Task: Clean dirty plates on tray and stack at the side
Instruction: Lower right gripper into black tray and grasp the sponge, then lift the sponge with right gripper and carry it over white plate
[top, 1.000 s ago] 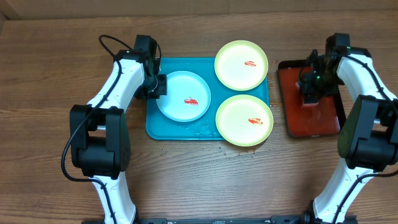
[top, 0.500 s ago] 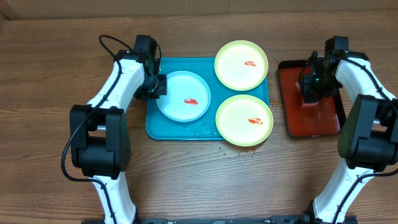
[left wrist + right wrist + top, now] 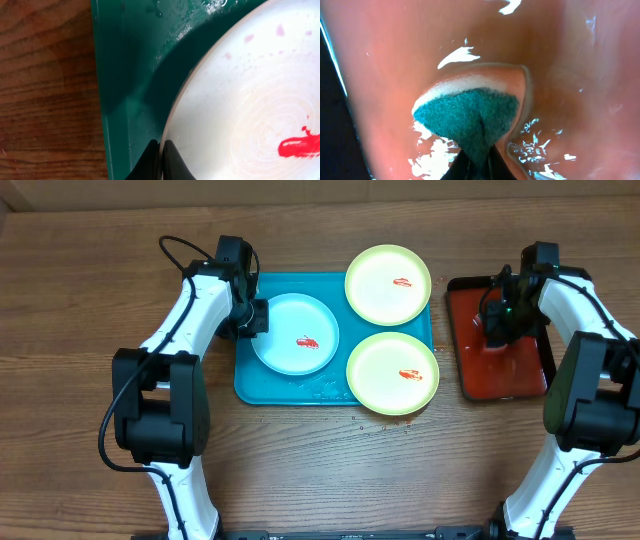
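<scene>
The left hand is clamped on the rim of the pale plate at its 9 o'clock edge. In the left wrist view its fingertips are pinched together over the lip. That plate lies in the left half of the teal tray, with its red smear unwiped. The far yellow-green plate and the near yellow-green plate fill the tray's right side and overhang its rim.

The right hand is closed on a green-faced sponge, over the wet red tray on the table.

From the sponge, the held plate lies toward 9 o'clock — beyond both yellow-green plates, which are nearer the right hand. The wipe probably calls for a long reach across them.
</scene>
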Tool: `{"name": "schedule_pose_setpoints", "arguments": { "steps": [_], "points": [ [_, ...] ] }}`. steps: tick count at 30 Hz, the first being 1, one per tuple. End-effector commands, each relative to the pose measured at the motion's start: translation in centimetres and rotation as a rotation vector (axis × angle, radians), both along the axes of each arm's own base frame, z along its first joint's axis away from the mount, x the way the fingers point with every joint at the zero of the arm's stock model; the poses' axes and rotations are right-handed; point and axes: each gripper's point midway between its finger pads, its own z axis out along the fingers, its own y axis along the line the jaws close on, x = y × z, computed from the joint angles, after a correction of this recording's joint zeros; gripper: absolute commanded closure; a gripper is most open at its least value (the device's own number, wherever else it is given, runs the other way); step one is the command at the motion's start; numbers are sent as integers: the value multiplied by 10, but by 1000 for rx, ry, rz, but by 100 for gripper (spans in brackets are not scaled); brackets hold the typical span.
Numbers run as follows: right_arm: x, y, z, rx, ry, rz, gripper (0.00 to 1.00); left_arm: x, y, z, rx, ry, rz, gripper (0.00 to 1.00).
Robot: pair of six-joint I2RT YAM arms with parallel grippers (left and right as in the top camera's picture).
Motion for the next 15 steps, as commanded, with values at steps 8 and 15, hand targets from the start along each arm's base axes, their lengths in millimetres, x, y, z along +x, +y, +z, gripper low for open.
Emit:
{"name": "schedule_pose_setpoints", "arguments": {
  "steps": [8,15],
  "points": [
    [-4,-5,110,-17,-131,-187,96,4,-7,-1,-19,-4,12,96],
    [-27,-8,145,-55,-146,-200,96,4,-7,-1,-22,-4,12,96]
  ]
}}
